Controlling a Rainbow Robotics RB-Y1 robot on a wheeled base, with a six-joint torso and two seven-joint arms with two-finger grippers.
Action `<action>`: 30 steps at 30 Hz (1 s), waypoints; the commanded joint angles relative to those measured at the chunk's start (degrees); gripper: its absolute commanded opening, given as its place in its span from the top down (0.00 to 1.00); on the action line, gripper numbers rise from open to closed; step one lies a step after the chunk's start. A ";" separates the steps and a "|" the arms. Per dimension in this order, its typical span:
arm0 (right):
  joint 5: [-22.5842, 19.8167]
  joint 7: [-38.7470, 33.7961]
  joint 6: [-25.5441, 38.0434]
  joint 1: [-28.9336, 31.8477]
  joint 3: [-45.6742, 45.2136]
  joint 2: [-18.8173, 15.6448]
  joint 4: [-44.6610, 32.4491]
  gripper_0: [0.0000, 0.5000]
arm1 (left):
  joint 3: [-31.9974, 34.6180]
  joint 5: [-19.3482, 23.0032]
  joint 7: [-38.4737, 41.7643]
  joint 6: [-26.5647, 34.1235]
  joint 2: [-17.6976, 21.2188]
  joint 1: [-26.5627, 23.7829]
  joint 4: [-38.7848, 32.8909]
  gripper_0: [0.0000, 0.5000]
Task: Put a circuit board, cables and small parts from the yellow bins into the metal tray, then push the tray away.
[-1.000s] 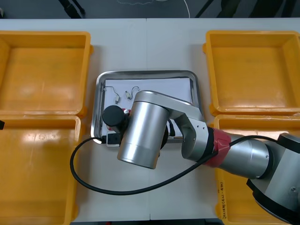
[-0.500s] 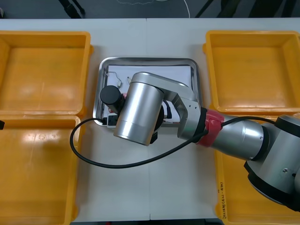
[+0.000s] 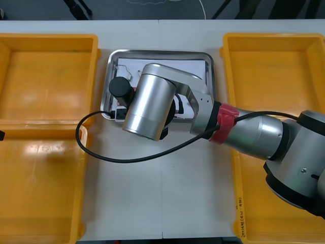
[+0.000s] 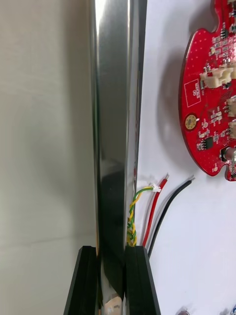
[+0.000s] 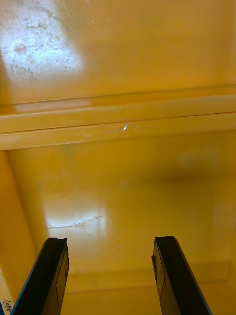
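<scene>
My right gripper [image 4: 111, 280] is shut on the near rim of the metal tray [image 4: 113, 123], with one finger outside the rim and one inside. On the tray's white inside lie a round red circuit board [image 4: 209, 103], a green and yellow cable [image 4: 147, 211], a red cable and a black cable [image 4: 167, 206]. From the front, the right arm's wrist [image 3: 150, 104] covers the near part of the tray [image 3: 162, 51], and a small metal part [image 3: 125, 74] shows at its far left. My left gripper [image 5: 110, 275] hangs open over a yellow bin's floor [image 5: 123, 187].
Yellow bins stand at the far left [image 3: 45, 81], near left [image 3: 35, 188], far right [image 3: 274, 76] and near right [image 3: 254, 213]. The arm's own black hose [image 3: 101, 152] loops over the bare table in front of the tray. Beyond the tray lies a strip of table [image 3: 160, 33].
The tray has slid away from the robot toward the table's far edge, with the right arm stretching out after it. The left gripper has not moved.
</scene>
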 commanded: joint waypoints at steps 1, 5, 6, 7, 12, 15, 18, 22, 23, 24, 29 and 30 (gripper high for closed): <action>-0.54 1.55 -2.31 -4.47 -1.77 1.25 1.99 1.00 | 1.77 -0.25 5.04 0.36 2.64 1.51 -1.72 0.00; -0.54 2.08 -3.72 -5.35 -1.94 1.25 3.66 1.00 | 1.77 -0.25 5.04 0.36 2.64 1.51 -1.72 0.00; -0.54 2.25 -4.07 -5.79 -2.03 1.25 4.36 1.00 | 1.77 -0.25 5.04 0.36 2.64 1.51 -1.72 0.00; -0.54 2.61 -4.51 -6.14 -2.03 1.25 4.98 1.00 | 1.77 -0.25 5.04 0.36 2.64 1.51 -1.72 0.00; -0.54 3.57 -6.35 -7.46 -2.38 1.25 7.18 1.00 | 1.77 -0.25 5.04 0.36 2.64 1.51 -1.72 0.00; -0.54 4.28 -7.58 -8.16 -2.47 1.25 8.58 1.00 | 1.77 -0.25 5.04 0.36 2.64 1.51 -1.72 0.00; -0.54 5.24 -8.99 -8.60 -2.74 1.25 9.81 1.00 | 1.77 -0.25 5.04 0.36 2.64 1.51 -1.72 0.00; -0.63 6.56 -10.83 -9.22 -3.44 1.25 11.48 1.00 | 1.77 -0.25 5.04 0.36 2.64 1.51 -1.72 0.00; -0.63 6.82 -11.27 -9.31 -3.61 1.25 11.92 1.00 | 1.77 -0.25 5.04 0.36 2.64 1.51 -1.72 0.00; -0.63 6.91 -11.45 -9.31 -3.70 1.25 12.10 1.00 | 1.77 -0.25 5.04 0.36 2.64 1.51 -1.72 0.00; -0.37 8.49 -13.21 -10.10 -4.67 1.25 14.12 1.00 | 1.77 -0.25 5.04 0.36 2.64 1.51 -1.72 0.00; -0.37 8.76 -13.56 -10.27 -4.67 1.25 14.47 1.00 | 1.77 -0.25 5.04 0.36 2.64 1.51 -1.72 0.00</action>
